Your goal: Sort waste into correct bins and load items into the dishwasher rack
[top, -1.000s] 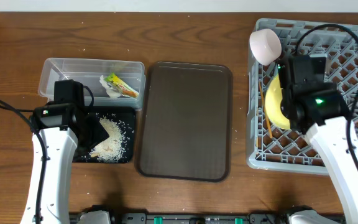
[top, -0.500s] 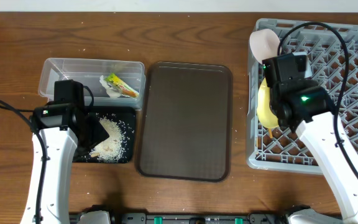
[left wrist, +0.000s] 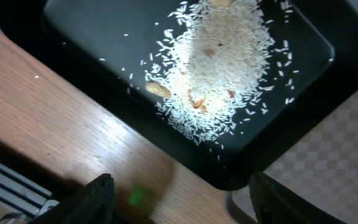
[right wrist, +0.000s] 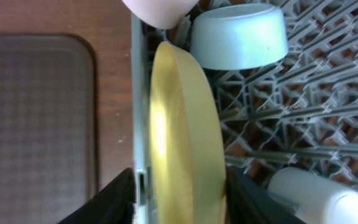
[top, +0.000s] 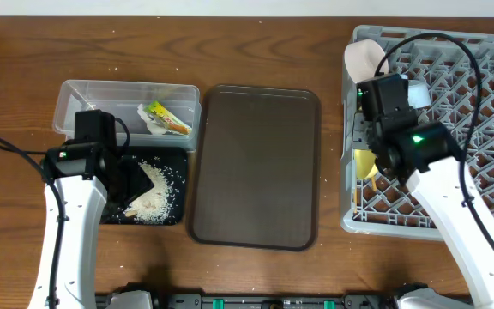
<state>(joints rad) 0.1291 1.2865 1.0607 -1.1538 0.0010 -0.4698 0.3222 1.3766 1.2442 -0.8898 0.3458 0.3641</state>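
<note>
The yellow plate [right wrist: 185, 124] stands on edge in the left side of the grey dishwasher rack [top: 487, 103]. My right gripper [right wrist: 185, 199] is open, with the plate's rim between its fingers and a gap at the left finger. In the rack are a white bowl [top: 363, 58], a light blue bowl [right wrist: 238, 34] and a pale cup [right wrist: 316, 193]. My left gripper [left wrist: 185, 205] is open and empty over the near corner of the black tray [left wrist: 73, 37], which holds rice crumbs [left wrist: 216, 68]. The snack wrapper [top: 165, 118] lies in the clear tub [top: 84, 94].
A large dark brown serving tray [top: 256, 167] lies between the bins and the rack. A few stray rice grains lie on the wooden table [top: 256, 51] around the bins. Cables hang from both arms.
My right arm moved left and lowered the yellow plate onto its edge in the rack, then its jaws opened. The left arm stayed in place.
</note>
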